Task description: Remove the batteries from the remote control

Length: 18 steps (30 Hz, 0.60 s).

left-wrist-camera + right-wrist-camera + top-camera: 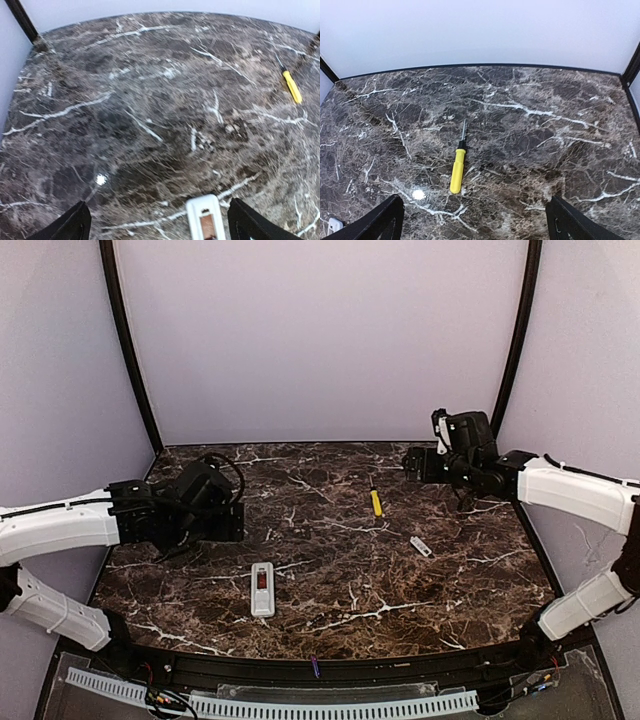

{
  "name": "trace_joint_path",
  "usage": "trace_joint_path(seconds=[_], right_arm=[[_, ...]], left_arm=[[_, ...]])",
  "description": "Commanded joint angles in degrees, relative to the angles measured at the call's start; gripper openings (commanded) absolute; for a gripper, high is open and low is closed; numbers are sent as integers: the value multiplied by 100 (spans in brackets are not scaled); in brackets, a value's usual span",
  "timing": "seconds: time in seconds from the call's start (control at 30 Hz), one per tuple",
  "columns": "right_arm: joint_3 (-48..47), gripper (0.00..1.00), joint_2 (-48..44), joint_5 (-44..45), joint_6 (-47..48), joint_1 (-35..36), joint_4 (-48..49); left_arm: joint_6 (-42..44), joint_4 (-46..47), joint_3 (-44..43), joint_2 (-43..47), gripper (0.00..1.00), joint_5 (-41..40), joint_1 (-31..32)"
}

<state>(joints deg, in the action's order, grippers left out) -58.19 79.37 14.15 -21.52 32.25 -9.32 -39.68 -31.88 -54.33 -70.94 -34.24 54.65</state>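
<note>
The white remote control (262,589) lies on the marble table, front centre, with its open reddish compartment facing up. I cannot tell whether a battery sits in that recess. One dark purplish-blue battery (315,667) rests on the black rim at the table's front edge. My left gripper (238,523) hangs open above and to the left of the remote. In the left wrist view the remote's end (202,220) shows low between the spread fingers (75,227), nearer the right one. My right gripper (410,462) is open at the back right, holding nothing.
A yellow screwdriver (376,502) (457,170) lies right of centre, ahead of the right gripper (477,225). The small grey cover (421,546) lies nearer the front, to its right. Black frame posts and pale walls close off the back and sides.
</note>
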Motion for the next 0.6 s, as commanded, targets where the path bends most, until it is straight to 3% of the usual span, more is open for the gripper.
trace_joint_path(seconds=[0.0, 0.2, 0.3, 0.57], right_arm=[[6, 99, -325, 577, 607, -34, 137], [222, 99, -381, 1178, 1106, -149, 232], [454, 99, -460, 1189, 1121, -399, 389], [1247, 99, -642, 1108, 1109, -1380, 806]], left_arm=[[1459, 449, 161, 360, 96, -575, -672], [1871, 1348, 655, 370, 94, -345, -2096], [2381, 2534, 1079, 365, 93, -641, -2293], [3665, 4488, 1693, -219, 93, -1278, -3067]])
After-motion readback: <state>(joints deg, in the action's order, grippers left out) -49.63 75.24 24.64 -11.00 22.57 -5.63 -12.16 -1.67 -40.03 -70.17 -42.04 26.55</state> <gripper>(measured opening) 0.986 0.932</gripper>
